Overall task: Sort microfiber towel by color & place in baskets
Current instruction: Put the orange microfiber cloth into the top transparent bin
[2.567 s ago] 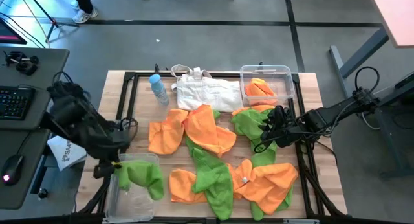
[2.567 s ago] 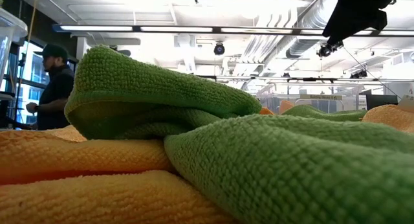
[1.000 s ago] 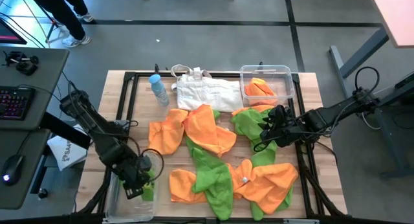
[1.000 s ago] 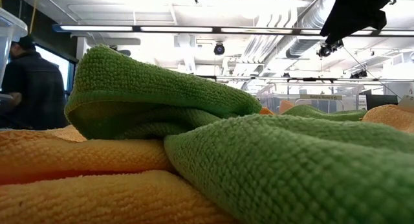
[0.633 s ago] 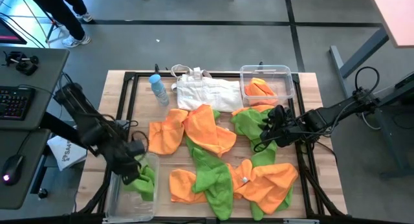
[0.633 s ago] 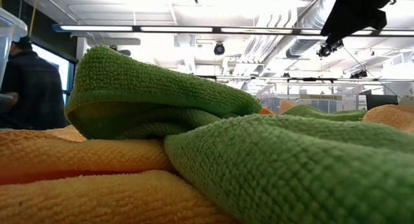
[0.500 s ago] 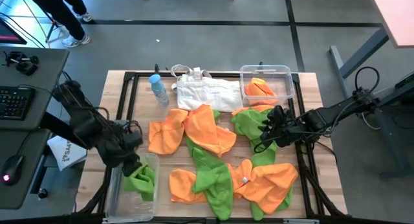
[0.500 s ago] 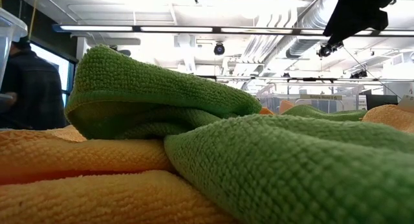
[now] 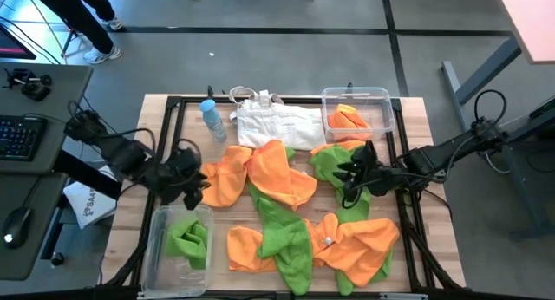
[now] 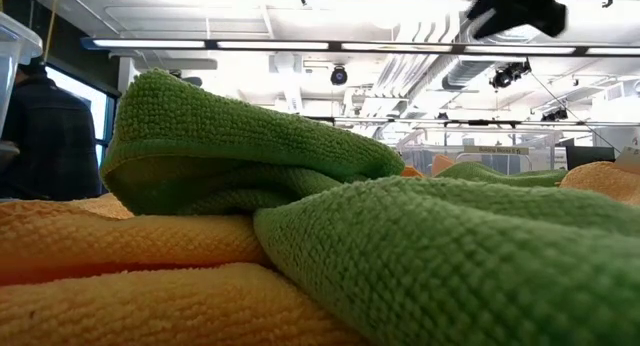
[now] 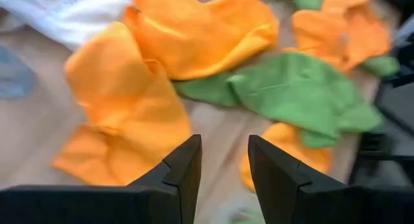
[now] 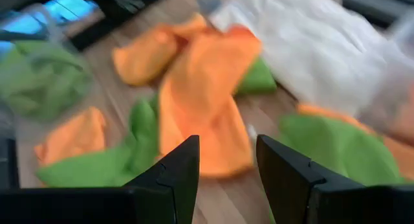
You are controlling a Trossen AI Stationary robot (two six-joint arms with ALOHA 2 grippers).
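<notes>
While the left gripper [image 9: 192, 184] hovers with jaws apart and empty beside an orange towel [image 9: 222, 180], one green towel [image 9: 188, 239] lies in the near basket [image 9: 156, 248], and overlapping cloths risk a mixed-colour grab.

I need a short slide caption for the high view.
Green towel in near bin, orange towels in far bin; both grippers open.
</notes>
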